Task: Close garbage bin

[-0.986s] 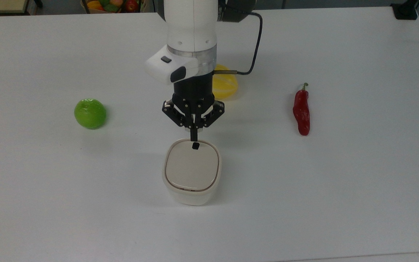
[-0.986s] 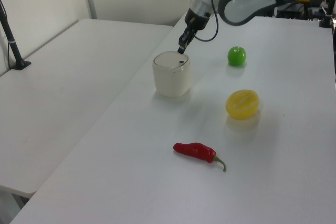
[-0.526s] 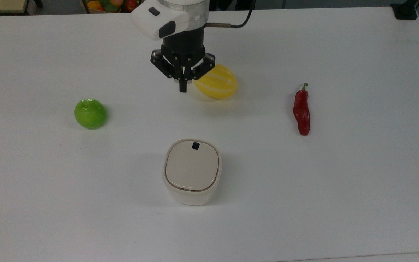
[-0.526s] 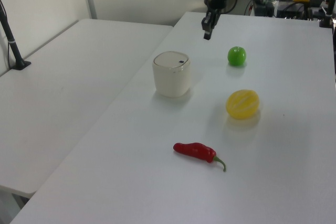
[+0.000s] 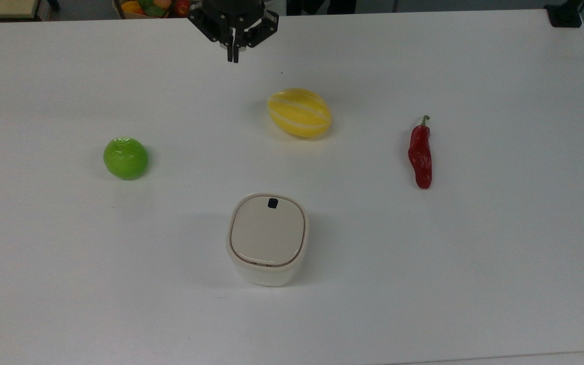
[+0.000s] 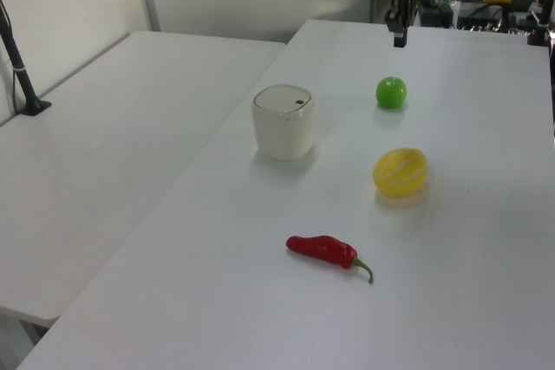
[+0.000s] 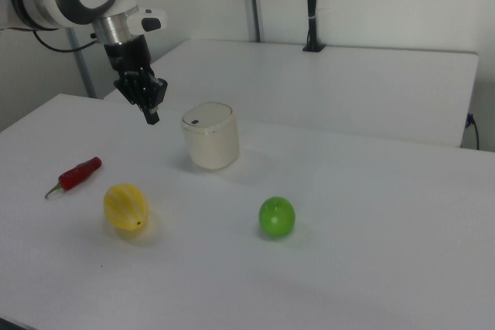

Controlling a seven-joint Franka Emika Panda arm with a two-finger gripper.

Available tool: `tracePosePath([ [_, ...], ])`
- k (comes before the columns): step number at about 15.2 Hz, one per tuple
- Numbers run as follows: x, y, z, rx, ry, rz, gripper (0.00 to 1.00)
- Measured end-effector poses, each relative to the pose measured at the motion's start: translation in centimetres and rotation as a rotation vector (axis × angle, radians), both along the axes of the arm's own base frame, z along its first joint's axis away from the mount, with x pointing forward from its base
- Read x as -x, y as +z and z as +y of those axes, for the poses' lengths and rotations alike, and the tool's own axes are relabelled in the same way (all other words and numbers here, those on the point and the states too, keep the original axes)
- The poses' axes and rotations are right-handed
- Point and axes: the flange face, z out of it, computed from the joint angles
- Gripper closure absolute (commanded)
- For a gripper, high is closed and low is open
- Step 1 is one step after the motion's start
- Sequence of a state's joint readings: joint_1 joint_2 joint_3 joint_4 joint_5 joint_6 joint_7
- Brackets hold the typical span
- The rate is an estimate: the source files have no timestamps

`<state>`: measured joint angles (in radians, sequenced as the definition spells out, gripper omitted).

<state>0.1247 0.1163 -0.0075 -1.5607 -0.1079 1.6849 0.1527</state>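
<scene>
Since a second ago: end effector [image 5: 233, 53] has withdrawn from the black mark on the bin lid, up and off to the far edge of the worktop [image 5: 474, 279]; nothing else on the surface has shifted. Fingers are pressed together, with nothing held.

Garbage bin [image 5: 267, 238] stands upright near the middle of the worktop. Lid lies flat and flush with the rim in the top view, left view [image 6: 284, 121] and right view [image 7: 209, 134], with no gap showing. Judgement: lid is down, task looks complete.

Key relation: in the top view the bin lies well below the end effector and a little to the top view's right, with the yellow melon [image 5: 299, 112] roughly between them, offset to the top view's right. In the right view the end effector [image 7: 151, 116] hangs above the surface just to the right view's left of the bin. Any return press would travel back toward the bin's black-marked edge [image 5: 272, 203], the side facing the arm.

Others, all well apart from the bin: green apple [image 5: 125, 158], red chilli [image 5: 420, 156].
</scene>
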Motion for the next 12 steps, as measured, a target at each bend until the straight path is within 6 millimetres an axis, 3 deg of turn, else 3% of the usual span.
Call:
tracePosePath([
  [1, 0.5, 0.3, -0.5, 0.000, -0.005, 0.001, 0.16],
  [2, 0.9, 0.6, -0.9, 0.000, -0.010, 0.004, 0.02],
  [12, 1.2, 0.4, -2.8, 0.001, -0.039, 0.012, 0.00],
])
